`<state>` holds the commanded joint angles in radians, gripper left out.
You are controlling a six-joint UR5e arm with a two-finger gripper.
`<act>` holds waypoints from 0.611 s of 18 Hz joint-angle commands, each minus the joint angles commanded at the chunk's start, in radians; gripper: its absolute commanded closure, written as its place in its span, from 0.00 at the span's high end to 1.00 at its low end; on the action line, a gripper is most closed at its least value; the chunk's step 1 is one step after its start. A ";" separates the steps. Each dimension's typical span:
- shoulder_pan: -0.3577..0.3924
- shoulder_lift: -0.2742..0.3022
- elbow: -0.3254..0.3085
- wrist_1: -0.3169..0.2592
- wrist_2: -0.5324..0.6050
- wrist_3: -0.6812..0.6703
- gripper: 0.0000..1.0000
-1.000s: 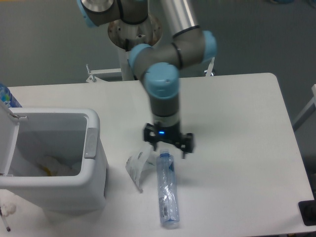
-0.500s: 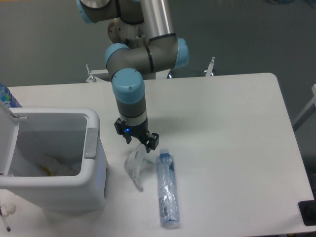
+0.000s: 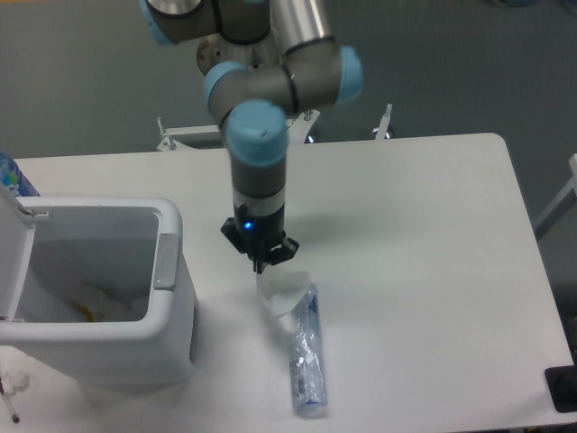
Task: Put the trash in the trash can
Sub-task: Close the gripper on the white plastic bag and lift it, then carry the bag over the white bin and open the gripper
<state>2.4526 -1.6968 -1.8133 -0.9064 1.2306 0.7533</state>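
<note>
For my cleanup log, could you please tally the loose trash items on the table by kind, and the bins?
Plastic wrapper: 1
Plastic bottle: 1
Trash can: 1
Total: 3

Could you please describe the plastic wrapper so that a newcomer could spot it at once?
Start at the white bin on the table's left, then look right. Just under the gripper lies the crumpled whitish wrapper, overlapping the top of the bottle, which is longer and clear.

White table [image 3: 433, 234] with bottle [image 3: 305, 361], bin [image 3: 171, 298].
</note>
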 joint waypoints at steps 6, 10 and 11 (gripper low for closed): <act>0.046 0.051 0.127 0.004 -0.235 -0.161 0.00; 0.036 0.080 0.209 0.009 -0.296 -0.277 0.00; 0.031 0.092 0.218 0.009 -0.307 -0.308 0.00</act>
<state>2.4836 -1.6047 -1.5954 -0.8974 0.9236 0.4452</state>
